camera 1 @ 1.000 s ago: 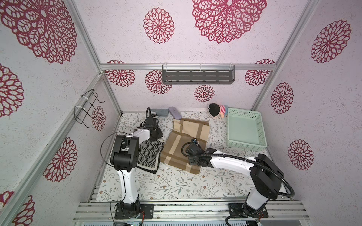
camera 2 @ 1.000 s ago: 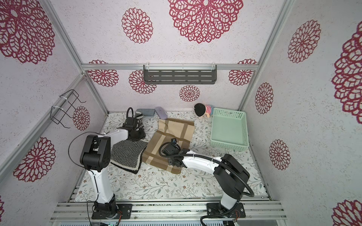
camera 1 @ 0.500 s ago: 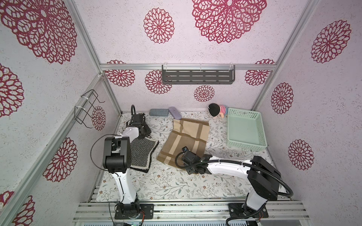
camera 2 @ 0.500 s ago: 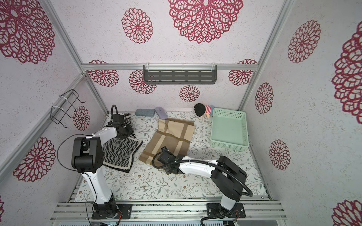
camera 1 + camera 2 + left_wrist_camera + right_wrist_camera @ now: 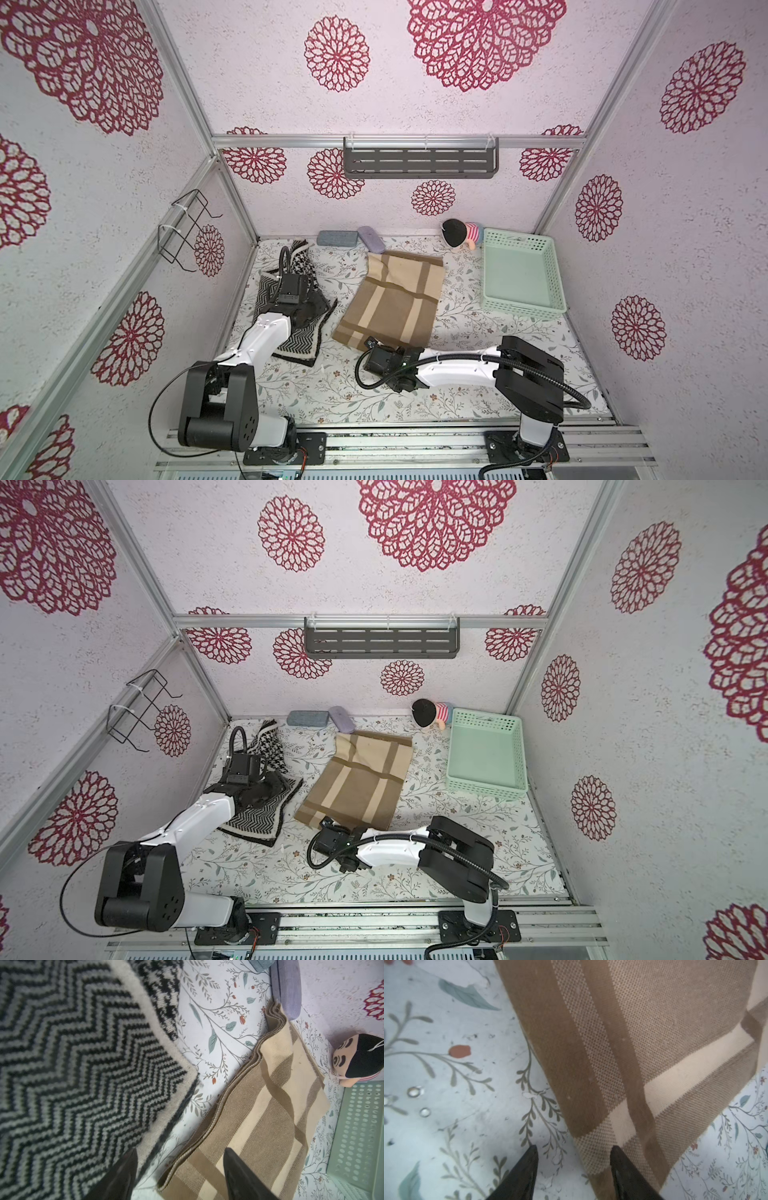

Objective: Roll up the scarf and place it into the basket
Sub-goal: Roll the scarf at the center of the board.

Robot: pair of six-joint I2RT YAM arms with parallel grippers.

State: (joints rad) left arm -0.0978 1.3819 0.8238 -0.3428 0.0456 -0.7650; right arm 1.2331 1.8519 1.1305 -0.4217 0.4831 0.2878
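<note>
Tan striped scarf is lying flat; right hand, released, is apparently straddling its near corner, left hand hovering released; catching every layer matters before rolling.

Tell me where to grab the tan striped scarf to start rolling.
Take the tan scarf by its near short edge, coming low from the robot's side, where the open right gripper sits. It lies flat, folded, long axis running away.
</note>
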